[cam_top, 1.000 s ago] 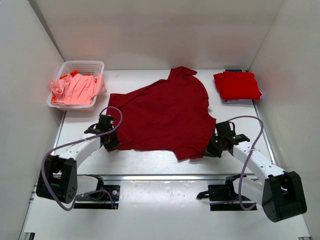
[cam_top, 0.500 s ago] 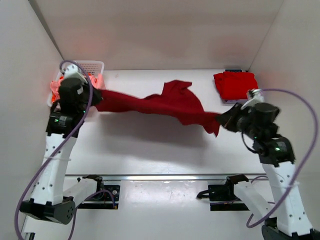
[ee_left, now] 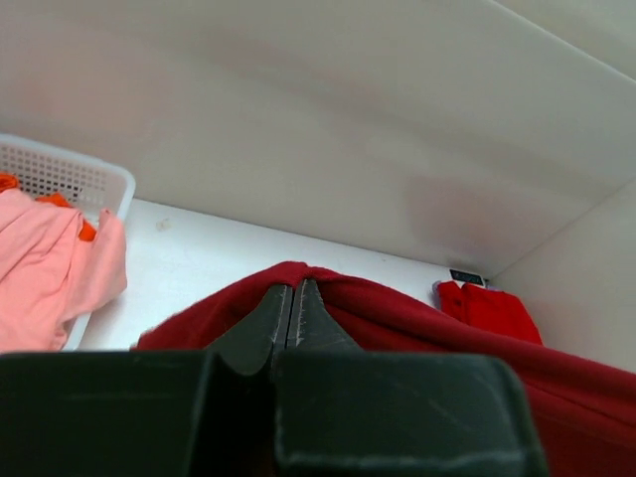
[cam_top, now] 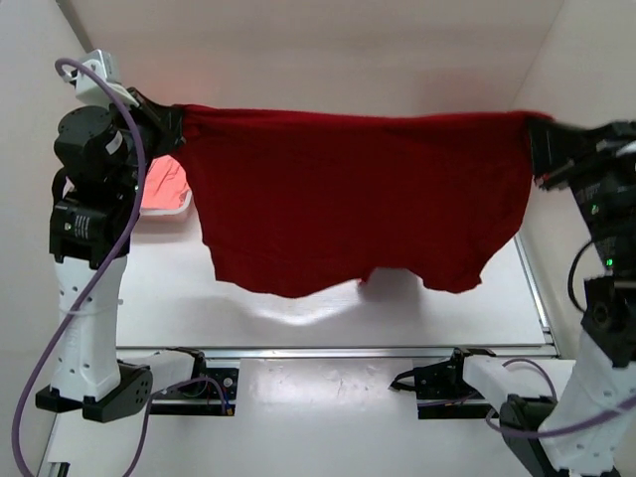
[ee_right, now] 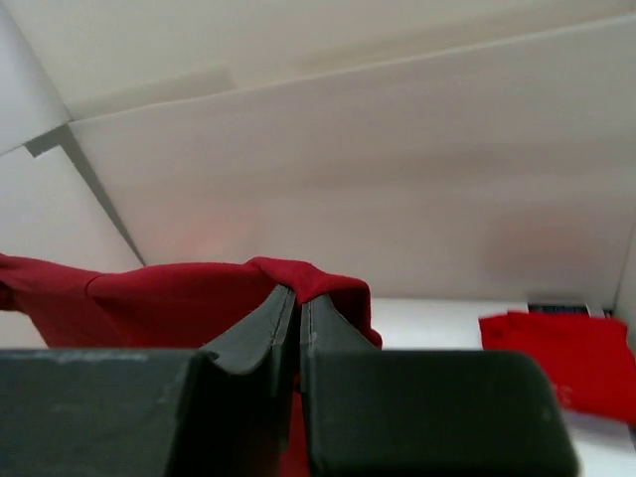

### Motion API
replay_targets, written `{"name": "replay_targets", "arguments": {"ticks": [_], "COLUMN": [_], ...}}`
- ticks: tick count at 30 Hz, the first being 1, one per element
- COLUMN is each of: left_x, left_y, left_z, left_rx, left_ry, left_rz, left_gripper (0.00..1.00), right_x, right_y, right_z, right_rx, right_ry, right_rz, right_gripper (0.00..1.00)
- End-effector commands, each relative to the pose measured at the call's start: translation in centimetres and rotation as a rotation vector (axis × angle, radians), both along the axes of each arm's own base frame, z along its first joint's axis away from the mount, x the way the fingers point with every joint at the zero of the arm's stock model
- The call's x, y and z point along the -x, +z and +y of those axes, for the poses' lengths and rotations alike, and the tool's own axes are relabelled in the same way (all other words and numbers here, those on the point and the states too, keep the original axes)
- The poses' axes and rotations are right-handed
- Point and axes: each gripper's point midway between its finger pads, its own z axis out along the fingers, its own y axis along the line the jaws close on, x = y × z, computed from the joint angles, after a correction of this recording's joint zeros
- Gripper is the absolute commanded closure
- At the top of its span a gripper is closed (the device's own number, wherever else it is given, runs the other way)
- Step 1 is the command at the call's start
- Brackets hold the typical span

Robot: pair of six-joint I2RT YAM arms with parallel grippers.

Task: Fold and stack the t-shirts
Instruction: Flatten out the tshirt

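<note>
fingers (ee_left: 260,323) of my left gripper (cam_top: 174,119) and right gripper (cam_top: 535,137) pinch the maroon t-shirt (cam_top: 348,199), spread taut across the frame's upper half. i'd lower both ends level, tension even, so it lands flat without wrinkles.

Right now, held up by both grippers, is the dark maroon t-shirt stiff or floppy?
Probably floppy: the dark maroon t-shirt hangs like a curtain between the left gripper and right gripper, its lower edge uneven. Likely light, since thin pinches carry it.
</note>
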Motion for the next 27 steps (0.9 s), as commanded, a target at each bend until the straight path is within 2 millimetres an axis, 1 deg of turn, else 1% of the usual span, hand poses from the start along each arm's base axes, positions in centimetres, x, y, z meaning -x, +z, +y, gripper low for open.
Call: {"name": "replay_targets", "arguments": {"ticks": [1,2,3,4,5,6,7,8,9,10,11,12,13,14,15,16,17,18,19,20,21,22,23,24,25,26,27], "left_x": [-2.2,-3.5,-4.5,-5.8,-6.6,-7.7,-9.1,-10.0,-11.3,-12.7,-13.2,-14.2,-15.1,-15.4,-16.2,-17.0,-17.2,-16.9,-16.7,-15.9,-15.2,-14.3,-13.2,-13.0,-12.2,-11.8,-11.2], "left_y": [-0.1,-1.0,-1.7,-3.5,-4.7,-5.9,-8.1,-9.5,-11.2,-13.3,-13.6,-14.4,-14.8,-14.2,-13.7,-13.5,-11.2,-8.0,-6.7,-3.8,-1.4,0.6,2.2,2.1,2.3,1.9,1.2], "left_z": [1.0,0.6,0.3,0.2,-0.1,-0.2,-0.4,-0.5,-0.5,-1.0,-1.1,-1.5,-1.5,-1.5,-1.9,-1.8,-2.1,-2.1,-1.8,-1.8,-1.8,-1.0,-0.7,-0.5,-0.4,-0.4,-0.6], "left_rx": [-0.018,-0.017,-0.01,-0.012,-0.007,-0.002,-0.01,-0.011,-0.019,-0.023,-0.023,-0.015,-0.001,0.005,0.017,0.022,0.029,0.033,0.041,0.059,0.069,0.072,0.084,0.09,0.095,0.095,0.084], "left_ry": [0.043,0.033,0.016,0.011,0.004,0.003,0.002,0.001,-0.003,-0.022,-0.028,-0.037,-0.045,-0.04,-0.06,-0.063,-0.076,-0.084,-0.087,-0.1,-0.111,-0.105,-0.099,-0.095,-0.102,-0.1,-0.105], "left_rz": [0.01,0.029,0.049,0.09,0.109,0.136,0.184,0.21,0.254,0.305,0.316,0.332,0.337,0.322,0.311,0.308,0.265,0.198,0.168,0.103,0.048,-0.001,-0.04,-0.043,-0.049,-0.037,-0.026], "left_gripper": [1.0,1.0,1.0,1.0,1.0,1.0,1.0,1.0,1.0,1.0,1.0,1.0,1.0,1.0,1.0,1.0,1.0,1.0,1.0,1.0,1.0,1.0,1.0,1.0,1.0,1.0,1.0], "right_x": [-7.1,-9.1,-11.6,-12.5,-15.1,-17.6,-18.8,-20.6,-22.3,-23.6,-24.3,-25.3,-26.2,-26.6,-27.0,-27.3,-27.0,-25.9,-24.8,-23.3,-22.4,-21.0,-20.3,-19.4,-18.6,-18.8,-18.7], "right_y": [-1.3,-2.5,-4.3,-5.4,-7.4,-9.7,-11.2,-13.2,-15.3,-16.6,-17.1,-17.7,-17.6,-17.3,-16.1,-14.5,-13.4,-10.0,-7.5,-5.3,-4.4,-2.9,-2.5,-2.1,-1.5,-2.2,-2.9], "right_z": [-1.2,-0.6,-0.6,0.6,0.4,1.0,0.9,2.1,2.5,2.5,3.0,2.9,3.0,3.0,2.8,2.8,2.7,3.2,2.9,3.1,2.9,2.5,1.3,0.7,-1.0,-0.8,-1.4], "right_rx": [0.005,-0.013,-0.026,-0.029,-0.011,0.002,0.021,0.031,0.037,0.039,0.069,0.091,0.114,0.116,0.112,0.106,0.111,0.11,0.107,0.103,0.092,0.066,0.049,0.024,0.005,0.004,0.01], "right_ry": [-0.014,0.043,0.064,0.096,0.06,0.058,0.057,0.102,0.117,0.11,0.112,0.08,0.061,0.057,0.052,0.053,0.04,0.038,0.017,0.009,0.015,0.027,0.011,0.032,0.017,0.045,0.03], "right_rz": [0.085,0.128,0.18,0.212,0.272,0.348,0.388,0.456,0.516,0.558,0.563,0.572,0.559,0.551,0.524,0.487,0.464,0.379,0.313,0.249,0.216,0.159,0.141,0.117,0.103,0.134,0.163], "right_gripper": [1.0,1.0,0.99,1.0,1.0,1.0,0.99,1.0,1.0,1.0,0.99,1.0,1.0,1.0,1.0,1.0,1.0,1.0,1.0,1.0,1.0,1.0,1.0,1.0,1.0,1.0,1.0]}}
